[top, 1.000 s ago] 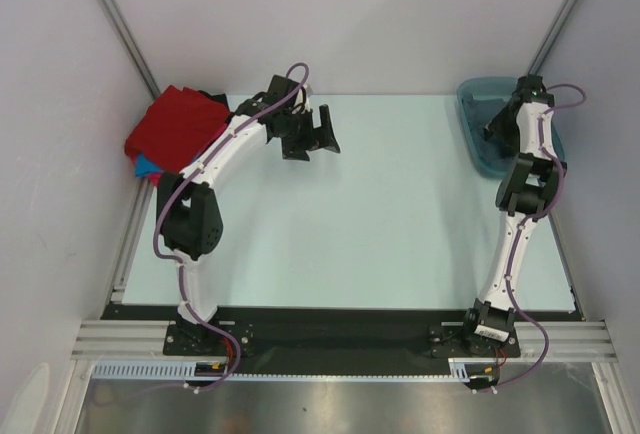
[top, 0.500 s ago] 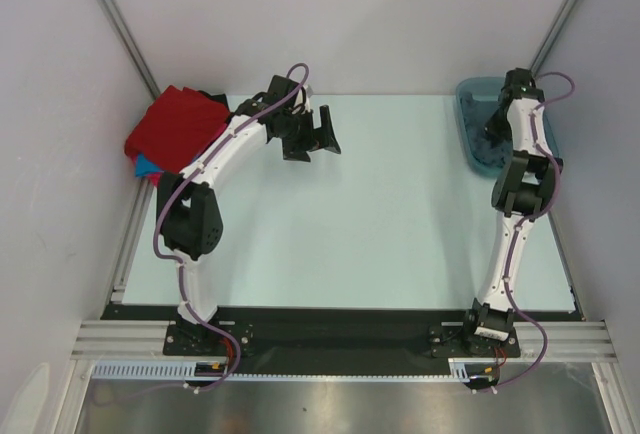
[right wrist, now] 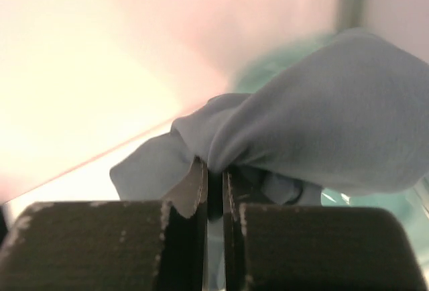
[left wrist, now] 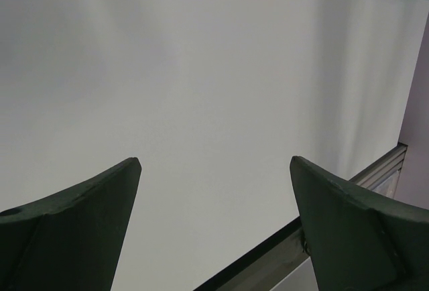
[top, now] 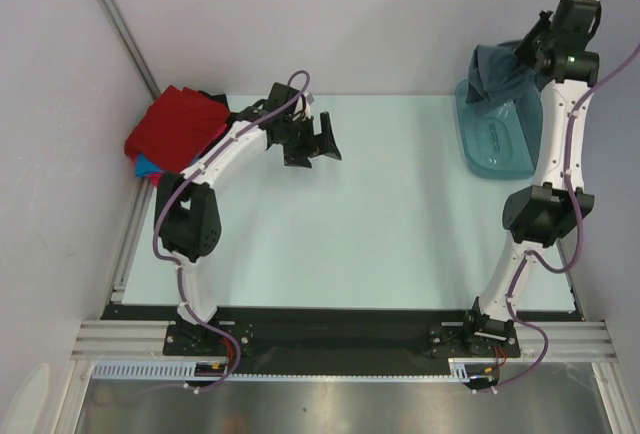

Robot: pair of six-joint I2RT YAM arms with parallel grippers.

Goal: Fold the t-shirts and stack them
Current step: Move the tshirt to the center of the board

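Note:
A slate grey-blue t-shirt (top: 500, 69) hangs bunched above the teal tub (top: 495, 144) at the back right, lifted clear of it. My right gripper (top: 528, 54) is shut on a fold of this t-shirt (right wrist: 322, 123), with the cloth draped over its fingertips (right wrist: 213, 170). At the back left corner lies a folded red t-shirt (top: 178, 126) on top of a bright blue one (top: 147, 165), with black cloth (top: 213, 100) behind them. My left gripper (top: 322, 140) hovers open over the table, right of that stack, with nothing between its fingers (left wrist: 87, 217).
The pale table (top: 380, 214) stretches between the arms. Grey walls close in on the left, back and right. A metal rail (left wrist: 315, 237) edges the table, seen in the left wrist view.
My right arm has risen high out of the tub, closing on the grey-blue t-shirt and pulling it up. The left arm has stayed in place.

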